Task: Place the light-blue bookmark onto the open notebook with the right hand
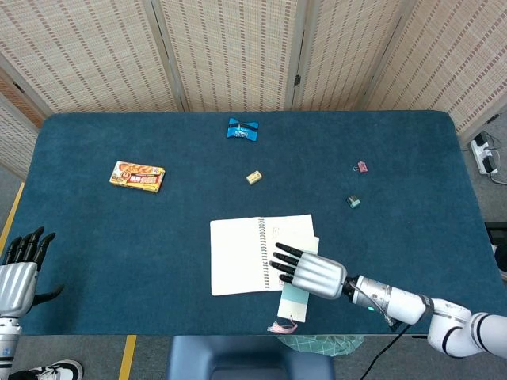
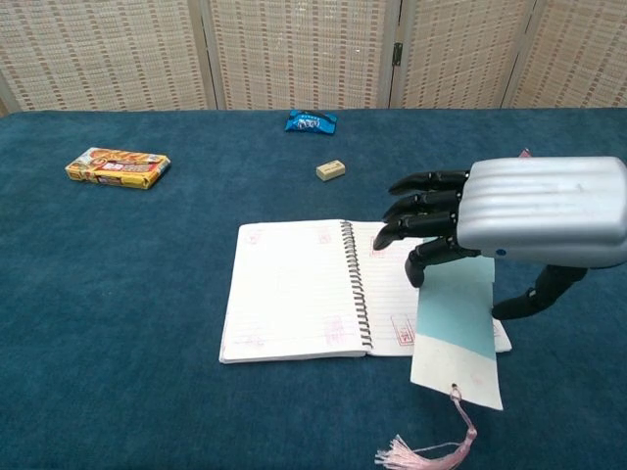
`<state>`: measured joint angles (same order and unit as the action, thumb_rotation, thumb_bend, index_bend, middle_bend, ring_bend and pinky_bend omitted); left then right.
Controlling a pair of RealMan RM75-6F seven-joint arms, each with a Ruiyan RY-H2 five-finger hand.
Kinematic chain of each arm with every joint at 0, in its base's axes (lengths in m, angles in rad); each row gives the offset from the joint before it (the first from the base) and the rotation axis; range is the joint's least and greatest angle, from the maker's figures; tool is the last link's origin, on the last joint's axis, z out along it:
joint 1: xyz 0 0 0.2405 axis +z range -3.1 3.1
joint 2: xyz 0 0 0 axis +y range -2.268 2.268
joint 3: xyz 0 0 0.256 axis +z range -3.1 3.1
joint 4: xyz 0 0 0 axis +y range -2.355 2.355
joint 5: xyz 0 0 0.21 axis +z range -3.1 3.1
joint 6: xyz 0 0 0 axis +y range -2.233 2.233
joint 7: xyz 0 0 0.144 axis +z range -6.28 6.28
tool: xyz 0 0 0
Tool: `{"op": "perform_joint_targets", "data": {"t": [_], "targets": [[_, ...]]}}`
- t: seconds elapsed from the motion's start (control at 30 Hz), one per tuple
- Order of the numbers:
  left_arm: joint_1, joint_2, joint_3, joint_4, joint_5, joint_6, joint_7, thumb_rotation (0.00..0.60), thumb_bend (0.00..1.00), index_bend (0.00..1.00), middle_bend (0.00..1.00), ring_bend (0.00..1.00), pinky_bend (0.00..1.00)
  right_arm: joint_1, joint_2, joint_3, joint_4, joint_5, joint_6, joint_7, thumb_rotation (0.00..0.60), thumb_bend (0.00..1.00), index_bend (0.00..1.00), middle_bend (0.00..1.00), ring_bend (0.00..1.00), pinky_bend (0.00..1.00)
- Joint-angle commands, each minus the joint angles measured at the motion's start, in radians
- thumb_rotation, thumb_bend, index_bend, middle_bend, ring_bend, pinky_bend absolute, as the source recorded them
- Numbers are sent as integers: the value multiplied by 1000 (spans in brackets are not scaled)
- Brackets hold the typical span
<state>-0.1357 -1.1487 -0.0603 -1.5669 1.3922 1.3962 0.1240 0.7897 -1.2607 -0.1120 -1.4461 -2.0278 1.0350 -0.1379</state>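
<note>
The open spiral notebook [image 1: 242,255] [image 2: 289,287] lies near the table's front edge. My right hand [image 1: 314,275] [image 2: 534,212] hovers over its right page, fingers pointing left. It holds the middle of the light-blue bookmark [image 1: 295,300] [image 2: 456,333]. The bookmark runs from the right page's lower corner out past the notebook's near edge. Its pink tassel [image 1: 281,325] [image 2: 423,452] trails on the cloth by the table edge. My left hand [image 1: 21,268] is at the far left edge, fingers apart, holding nothing.
An orange snack box [image 1: 137,176] [image 2: 118,167] lies at the left. A blue packet [image 1: 242,129] [image 2: 311,121] sits at the back, with a small beige block [image 1: 253,177] [image 2: 330,170] nearer. A pink clip [image 1: 362,167] and a teal clip [image 1: 353,202] lie to the right.
</note>
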Motion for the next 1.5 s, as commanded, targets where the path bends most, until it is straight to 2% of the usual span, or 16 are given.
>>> {"op": "perform_joint_targets", "data": {"t": [0.03,0.27,0.4,0.7,0.9,1.1,1.5], "targets": [[-6,-6,-4,6,-14,-14,7,600,221,128,0,0,14,51,-77,-12,166,-65,41,72,600,231,474,159,105,0],[-13,-14,-13,19,-37,-32,5,600,221,126,0,0,14,112,-212,-56,458,-154,165,232,600,233,456,151,103,4],[-16,-14,-14,22,-47,-40,3,600,222,124,0,0,14,134,-306,-79,666,-186,260,321,600,234,440,145,115,31],[-19,-23,-21,38,-60,-46,-5,600,220,130,0,0,14,177,-458,-121,958,-186,333,436,600,238,405,125,115,59],[-19,-24,-24,41,-66,-44,-7,600,221,131,0,0,13,197,-527,-138,1075,-158,351,504,600,237,373,120,116,82],[-18,-22,-26,45,-72,-46,-14,600,222,130,0,0,14,198,-560,-156,1149,-126,357,553,600,238,366,118,118,89],[-15,-27,-27,44,-74,-34,-1,600,220,130,0,0,14,206,-580,-204,1212,-96,364,586,600,239,363,117,118,98]]}}
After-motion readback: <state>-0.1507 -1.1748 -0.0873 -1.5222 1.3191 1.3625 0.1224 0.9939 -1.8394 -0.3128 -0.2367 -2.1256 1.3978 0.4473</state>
